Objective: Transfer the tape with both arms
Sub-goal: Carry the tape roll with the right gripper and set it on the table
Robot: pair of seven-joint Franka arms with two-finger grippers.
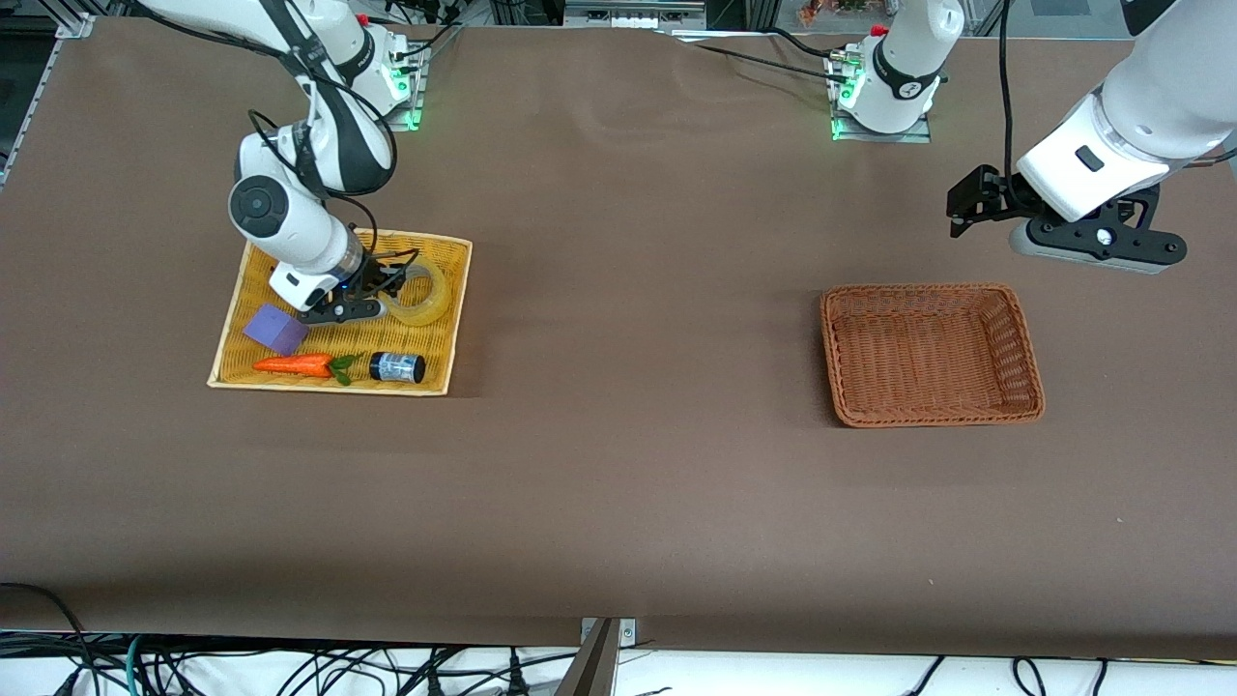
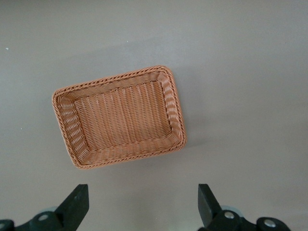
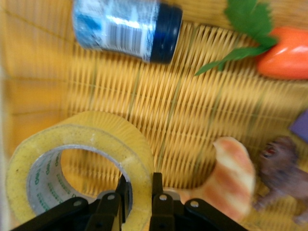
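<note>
The tape [image 1: 422, 295], a clear yellowish ring, is in the yellow tray [image 1: 454, 319] toward the right arm's end of the table. My right gripper [image 1: 391, 286] is down in the tray and shut on the tape's wall. In the right wrist view one finger is inside the hole and one outside, gripper [image 3: 139, 187] clamping the tape [image 3: 106, 139]. My left gripper [image 1: 966, 208] is open and empty, held up over the table by the brown basket [image 1: 1024, 338]. Its fingertips [image 2: 77, 199] frame the bare table beside the basket [image 2: 62, 125].
The yellow tray also holds a purple block [image 1: 274, 329], a toy carrot [image 1: 302, 364] and a small dark jar with a blue label [image 1: 397, 367]. The right wrist view shows the jar [image 3: 125, 29], the carrot [image 3: 284, 53], an orange-striped piece [image 3: 233, 173] and a brown toy animal [image 3: 284, 173].
</note>
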